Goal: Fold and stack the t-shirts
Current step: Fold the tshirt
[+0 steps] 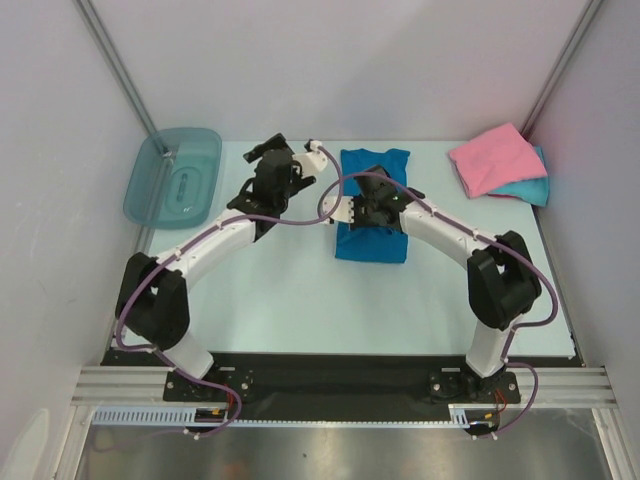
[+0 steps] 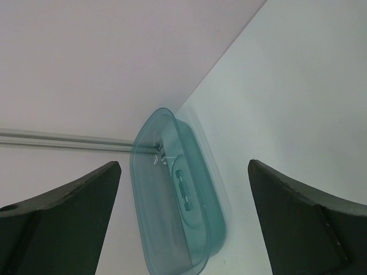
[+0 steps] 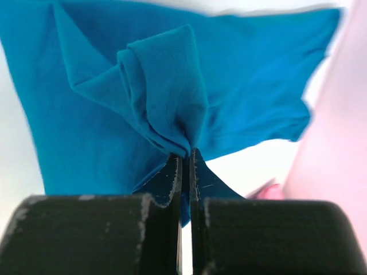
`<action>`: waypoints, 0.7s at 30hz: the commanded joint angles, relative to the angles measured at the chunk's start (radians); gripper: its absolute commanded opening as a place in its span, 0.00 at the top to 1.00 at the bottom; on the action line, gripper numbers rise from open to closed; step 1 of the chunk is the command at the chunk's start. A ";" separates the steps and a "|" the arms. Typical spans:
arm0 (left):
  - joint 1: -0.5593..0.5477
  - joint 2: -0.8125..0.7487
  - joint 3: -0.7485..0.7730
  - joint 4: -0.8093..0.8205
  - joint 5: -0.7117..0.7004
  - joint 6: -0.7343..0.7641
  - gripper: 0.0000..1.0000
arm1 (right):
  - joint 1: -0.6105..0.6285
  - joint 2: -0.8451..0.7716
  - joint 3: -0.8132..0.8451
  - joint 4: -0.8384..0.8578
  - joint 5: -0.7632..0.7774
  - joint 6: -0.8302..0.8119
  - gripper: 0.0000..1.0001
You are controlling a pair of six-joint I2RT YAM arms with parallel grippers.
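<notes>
A deep blue t-shirt (image 1: 372, 245) lies partly folded on the table's middle, and its upper part (image 3: 166, 74) is bunched up into a fold. My right gripper (image 1: 368, 210) (image 3: 186, 154) is over it, shut on that bunched fold of cloth. At the back right a folded pink t-shirt (image 1: 495, 155) rests on a folded turquoise t-shirt (image 1: 530, 188). Left of the blue shirt, my left gripper (image 1: 256, 170) (image 2: 184, 163) is raised and open with nothing between its fingers. It points toward the back left corner.
A translucent teal plastic bin (image 1: 172, 176) (image 2: 172, 212) sits at the back left by the wall. Enclosure walls close in the left, back and right sides. Both arms arch over the table's front half.
</notes>
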 commanded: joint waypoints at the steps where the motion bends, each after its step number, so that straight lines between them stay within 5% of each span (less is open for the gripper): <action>1: -0.008 0.001 0.062 0.002 0.010 -0.018 0.00 | -0.015 0.022 0.074 0.100 0.009 -0.048 1.00; 21: -0.006 0.035 0.115 0.009 0.006 0.002 0.00 | -0.043 0.160 0.095 0.183 0.029 -0.046 1.00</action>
